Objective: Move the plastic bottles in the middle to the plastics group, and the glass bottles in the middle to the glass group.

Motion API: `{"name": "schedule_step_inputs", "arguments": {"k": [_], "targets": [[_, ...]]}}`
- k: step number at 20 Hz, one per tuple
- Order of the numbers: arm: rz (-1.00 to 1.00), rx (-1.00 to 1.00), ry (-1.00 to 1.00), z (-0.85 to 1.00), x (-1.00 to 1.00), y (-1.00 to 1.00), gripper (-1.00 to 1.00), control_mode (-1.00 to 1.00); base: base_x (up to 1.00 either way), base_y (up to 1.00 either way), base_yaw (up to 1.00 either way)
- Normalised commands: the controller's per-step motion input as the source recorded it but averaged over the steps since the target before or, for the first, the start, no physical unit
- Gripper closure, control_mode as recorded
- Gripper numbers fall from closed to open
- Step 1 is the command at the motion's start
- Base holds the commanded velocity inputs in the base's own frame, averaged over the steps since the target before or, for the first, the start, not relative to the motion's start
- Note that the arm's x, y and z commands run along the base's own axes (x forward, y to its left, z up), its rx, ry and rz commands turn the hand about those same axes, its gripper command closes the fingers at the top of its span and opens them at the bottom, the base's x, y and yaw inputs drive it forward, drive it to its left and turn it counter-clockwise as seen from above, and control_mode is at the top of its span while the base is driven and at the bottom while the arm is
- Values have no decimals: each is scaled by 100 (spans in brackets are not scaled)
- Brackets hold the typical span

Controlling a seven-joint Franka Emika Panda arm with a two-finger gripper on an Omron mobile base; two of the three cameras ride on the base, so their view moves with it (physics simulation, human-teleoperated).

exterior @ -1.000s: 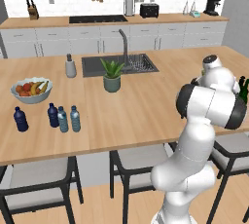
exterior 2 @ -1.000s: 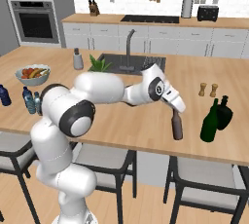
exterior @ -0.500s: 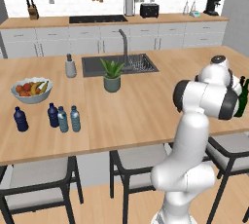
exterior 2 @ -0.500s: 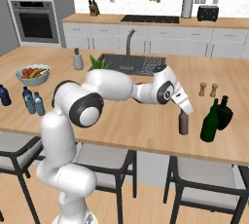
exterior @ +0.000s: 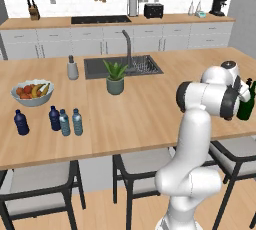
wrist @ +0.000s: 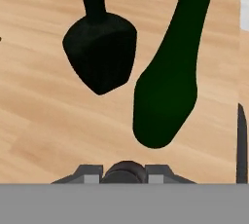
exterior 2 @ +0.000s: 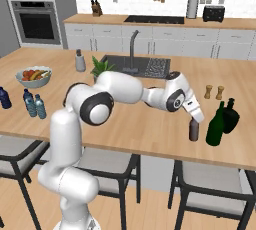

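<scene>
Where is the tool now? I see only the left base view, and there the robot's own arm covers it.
Observer: In the right base view, the tool is shut on the neck of the brown bottle.
Operator: Is this bottle upright?
Observer: Yes, it is upright. It is beside the tall green bottle but does not touch it.
Operator: What stands next to that one?
Observer: The hand view shows a squat green bottle with a narrow neck, standing on the wooden counter.
</scene>
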Motion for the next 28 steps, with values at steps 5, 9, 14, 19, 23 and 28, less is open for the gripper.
{"name": "schedule_step_inputs", "arguments": {"k": [5, 9, 14, 19, 23, 28], "targets": [[0, 11, 0, -28, 19, -1, 100, -100, 0, 0, 0], [0, 11, 0, -36, 2, -13, 100, -100, 0, 0, 0], [0, 4, 0, -43, -1, 1, 100, -100, 0, 0, 0], [0, 0, 0, -33, -1, 18, -100, -100, 0, 0, 0], [0, 0, -4, -4, -6, 0, -100, -100, 0, 0, 0], [0, 0, -10, 12, -10, 10, -100, -100, 0, 0, 0]]}}
